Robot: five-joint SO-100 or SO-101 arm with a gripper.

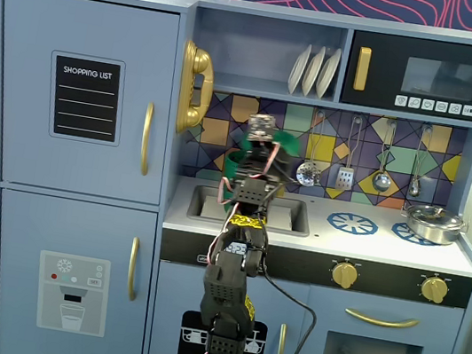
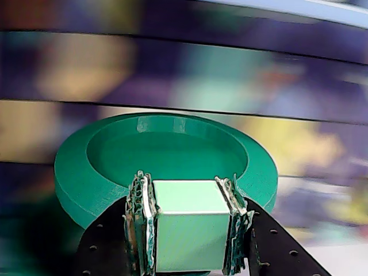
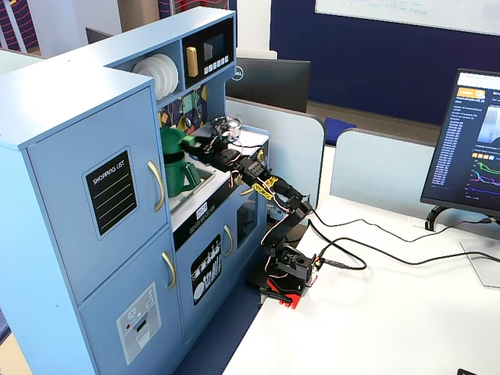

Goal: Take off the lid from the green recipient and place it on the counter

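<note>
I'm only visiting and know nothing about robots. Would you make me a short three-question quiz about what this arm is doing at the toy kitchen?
1. True or false: the gripper is shut on the handle of the flat round green plastic lid.
2. Is the lid on the tall green plastic pot, or lifted off it?
3. The silver metal pan sits on: A) the sink, B) a blue burner mark.

Key: 1 true; 2 lifted off; 3 B.

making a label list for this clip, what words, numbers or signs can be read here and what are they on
"SHOPPING LIST": white letters on the black chalkboard panel on the grey-blue fridge door, readable in both fixed views.
White dish pictograms on the black dishwasher panel, no words.
Microwave buttons, freezer dispenser icons and the computer monitor's text: too small to read.
Wrist view: no text.
</note>
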